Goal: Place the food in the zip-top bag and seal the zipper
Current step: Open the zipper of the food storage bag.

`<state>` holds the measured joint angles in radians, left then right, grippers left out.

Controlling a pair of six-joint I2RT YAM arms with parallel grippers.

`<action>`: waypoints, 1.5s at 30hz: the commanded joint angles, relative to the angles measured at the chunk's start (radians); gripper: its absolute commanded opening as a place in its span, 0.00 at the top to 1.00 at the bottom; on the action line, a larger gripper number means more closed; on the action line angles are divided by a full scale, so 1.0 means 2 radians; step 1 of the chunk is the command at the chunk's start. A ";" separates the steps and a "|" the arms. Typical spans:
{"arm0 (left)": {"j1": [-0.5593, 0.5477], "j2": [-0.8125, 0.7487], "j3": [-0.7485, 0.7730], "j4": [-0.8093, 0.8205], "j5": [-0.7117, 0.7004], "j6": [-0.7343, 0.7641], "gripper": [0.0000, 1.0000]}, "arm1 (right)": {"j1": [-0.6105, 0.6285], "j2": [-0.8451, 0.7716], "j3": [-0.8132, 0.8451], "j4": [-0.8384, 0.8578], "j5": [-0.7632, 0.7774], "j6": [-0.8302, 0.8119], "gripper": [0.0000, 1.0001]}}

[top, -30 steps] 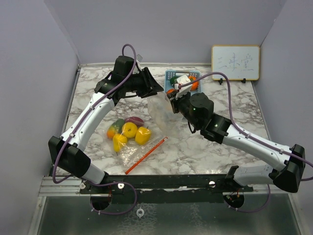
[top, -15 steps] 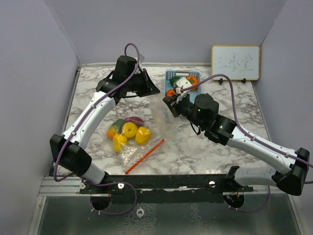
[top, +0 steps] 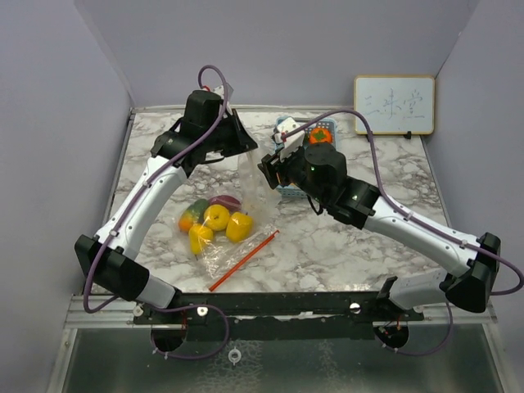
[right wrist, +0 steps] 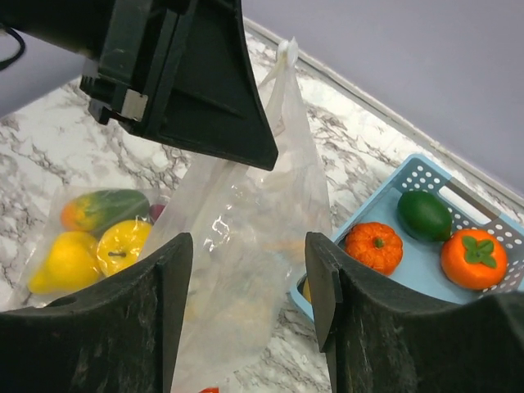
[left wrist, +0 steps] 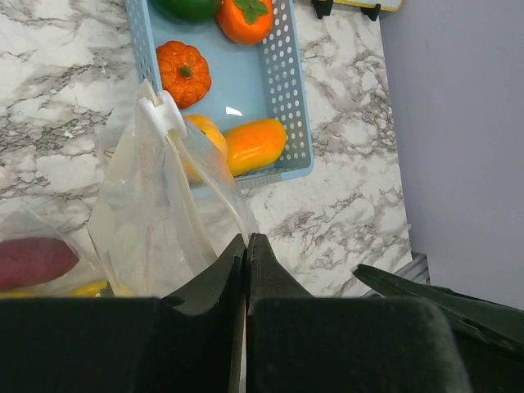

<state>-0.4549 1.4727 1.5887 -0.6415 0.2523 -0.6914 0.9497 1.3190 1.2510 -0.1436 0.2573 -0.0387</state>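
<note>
1. From overhead, my right arm point(top: 393, 225) covers most of the light blue basket point(left wrist: 296, 98) at 1 o'clock.
2. The whiteboard point(top: 394, 104) at 2 o'clock carries faint marks I cannot read.
3. My left hand point(left wrist: 246, 241) is closed, pinching the film of the clear zip-top bag point(left wrist: 147, 221) and holding that end above the tabletop point(top: 327, 246).
4. My right hand point(right wrist: 246, 246) is partly open, with the hanging film between its fingers; I cannot tell whether they touch it.
5. Some food point(top: 217, 218), yellow, green-orange and purple, lies inside the bag at 8 o'clock.
6. A pumpkin point(left wrist: 183, 72), a persimmon point(left wrist: 246, 18) and other pieces sit in the basket, one blurred behind the film.
7. The red zipper strip point(top: 244, 260) lies at 7 o'clock.
</note>
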 commanded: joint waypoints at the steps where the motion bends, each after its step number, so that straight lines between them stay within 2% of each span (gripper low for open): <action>1: -0.001 -0.020 0.001 -0.002 -0.023 0.020 1.00 | 0.002 0.020 0.034 -0.027 -0.002 0.003 0.43; 13: -0.001 -0.022 -0.013 -0.001 -0.031 0.034 1.00 | 0.002 0.020 0.054 -0.057 -0.040 0.047 0.43; 16: -0.002 -0.023 -0.019 0.006 -0.039 0.030 1.00 | 0.002 0.047 0.085 -0.105 -0.029 0.082 0.42; 20: -0.002 -0.025 -0.029 0.020 -0.047 0.020 1.00 | 0.002 0.060 0.094 -0.132 0.020 0.172 0.40; 27: -0.005 -0.029 -0.038 0.034 -0.048 0.010 1.00 | 0.002 0.103 0.117 -0.155 0.034 0.218 0.37; 32: -0.006 -0.035 -0.049 0.038 -0.051 0.009 1.00 | 0.002 0.114 0.114 -0.139 0.014 0.258 0.36; 45: -0.010 -0.042 -0.074 0.047 -0.058 0.008 1.00 | 0.002 0.117 0.112 -0.126 0.016 0.277 0.36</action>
<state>-0.4671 1.4208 1.4559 -0.5735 0.1677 -0.6720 0.9497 1.5589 1.4521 -0.4194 0.2943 0.4862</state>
